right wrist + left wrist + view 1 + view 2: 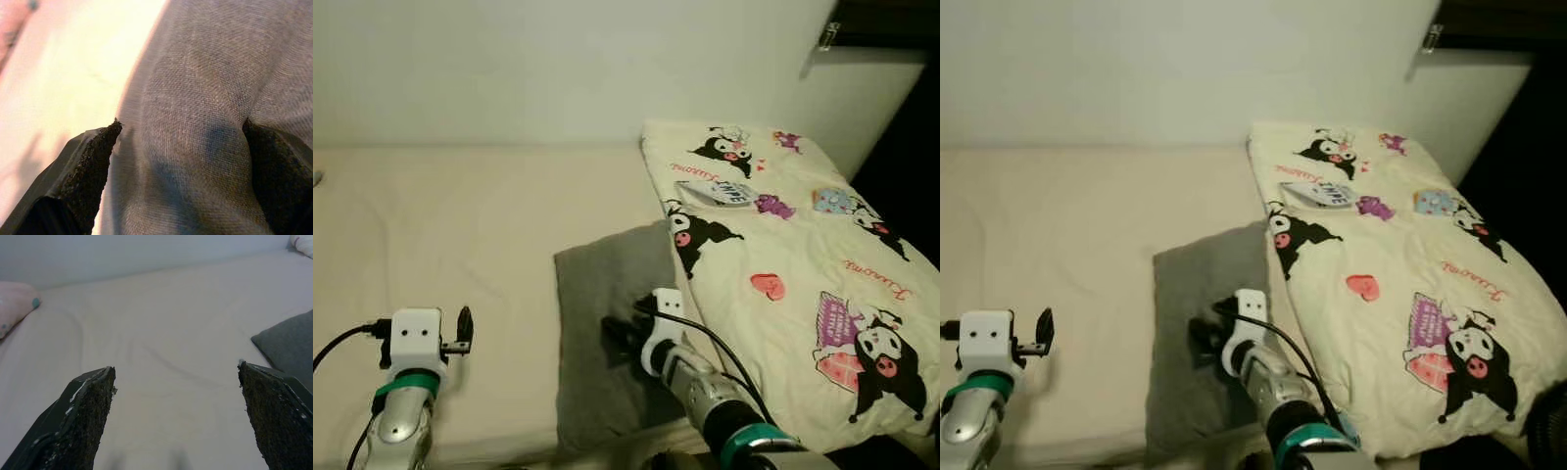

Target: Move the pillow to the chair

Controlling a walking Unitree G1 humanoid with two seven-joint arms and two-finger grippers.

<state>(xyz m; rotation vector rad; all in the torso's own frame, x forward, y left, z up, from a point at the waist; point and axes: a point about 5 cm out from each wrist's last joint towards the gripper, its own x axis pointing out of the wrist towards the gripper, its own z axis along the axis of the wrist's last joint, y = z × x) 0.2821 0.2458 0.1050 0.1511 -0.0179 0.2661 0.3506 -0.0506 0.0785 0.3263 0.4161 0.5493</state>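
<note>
The right gripper [619,338] is pressing down into a grey pillow [607,333], its two black fingers [85,171] spread apart with a bulge of the grey fabric rising between them. One finger is sitting at the pillow's edge, next to the cream bedsheet [460,225]. The pillow is lying flat on the bed, its far right corner just touching the edge of a cream cartoon-print blanket [783,264] that is covering the bed's right side. The left gripper [176,416] is hovering above bare sheet well left of the pillow, fingers wide apart and holding nothing. A white wall [558,69] is running behind the bed.
</note>
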